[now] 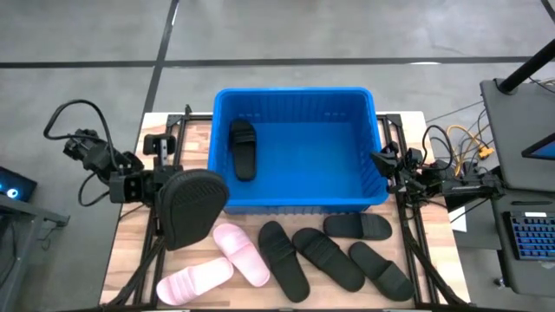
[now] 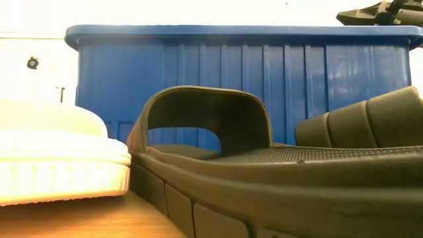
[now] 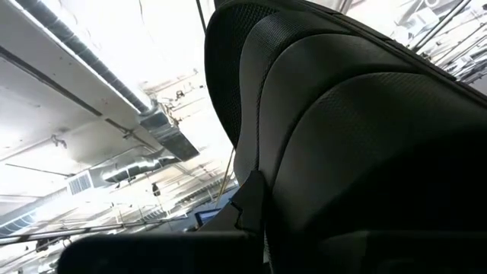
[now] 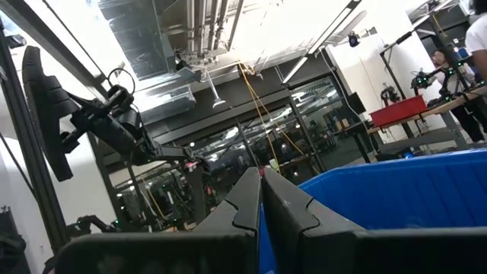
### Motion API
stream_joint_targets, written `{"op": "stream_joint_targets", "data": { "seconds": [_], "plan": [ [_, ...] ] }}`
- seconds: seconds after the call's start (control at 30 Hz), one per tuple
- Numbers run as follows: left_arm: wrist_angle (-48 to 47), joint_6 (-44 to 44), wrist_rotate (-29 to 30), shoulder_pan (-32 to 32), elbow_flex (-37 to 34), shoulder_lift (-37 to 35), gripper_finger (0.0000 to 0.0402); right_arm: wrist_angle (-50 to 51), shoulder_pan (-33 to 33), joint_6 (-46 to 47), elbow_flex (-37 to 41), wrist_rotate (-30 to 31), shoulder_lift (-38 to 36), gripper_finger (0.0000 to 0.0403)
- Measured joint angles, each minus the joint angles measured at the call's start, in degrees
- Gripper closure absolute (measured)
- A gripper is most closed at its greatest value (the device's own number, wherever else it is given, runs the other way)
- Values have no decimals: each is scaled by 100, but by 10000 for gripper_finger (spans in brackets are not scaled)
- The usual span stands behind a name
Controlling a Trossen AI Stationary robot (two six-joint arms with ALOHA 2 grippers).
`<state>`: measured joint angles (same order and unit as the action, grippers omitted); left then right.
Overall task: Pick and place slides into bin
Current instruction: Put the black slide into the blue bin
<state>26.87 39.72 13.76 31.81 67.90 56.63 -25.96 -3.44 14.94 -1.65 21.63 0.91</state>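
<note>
My left gripper (image 1: 161, 185) is shut on a black slide (image 1: 192, 206), held up in the air over the table's left side, just outside the blue bin's (image 1: 299, 201) near left corner. The slide's textured sole faces up. It fills much of the right side of the left wrist view (image 3: 350, 137). Another black slide (image 1: 243, 149) lies inside the bin at its left. On the table in front of the bin lie two pale pink slides (image 1: 241, 253) (image 1: 195, 282) and several black ones (image 1: 328, 257). My right gripper (image 1: 382, 161) waits shut at the bin's right wall. My left gripper holds the black slide by its left edge (image 1: 168, 192), coming at it from the table's left and slanting upward. The slide is lifted clear of the table and stands tilted, sole up. In the wrist view the slide hides the exact place of contact near my fingers (image 3: 247, 199).
The bin (image 2: 238, 73) takes up the table's far middle. In the low view a black slide (image 2: 218, 158) and a pale one (image 2: 59, 152) lie close to the camera. Cables and equipment (image 1: 468, 165) sit right of the table. A person (image 4: 468, 53) stands far off.
</note>
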Motion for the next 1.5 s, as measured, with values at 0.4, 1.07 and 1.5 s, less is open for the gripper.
{"op": "stream_joint_targets", "data": {
  "seconds": [0.4, 1.07, 1.5],
  "plan": [
    [-87, 31, 936, -9, -2, 34, 401, 1, 0, 0, 0, 0, 0, 394],
    [-386, 340, 3328, -258, -4, 168, 401, -2, 0, 2, 0, 0, -2, 394],
    [-389, 433, 4843, -636, 98, 301, 401, -20, 2, 175, -4, 6, -4, 394]
  ]
}}
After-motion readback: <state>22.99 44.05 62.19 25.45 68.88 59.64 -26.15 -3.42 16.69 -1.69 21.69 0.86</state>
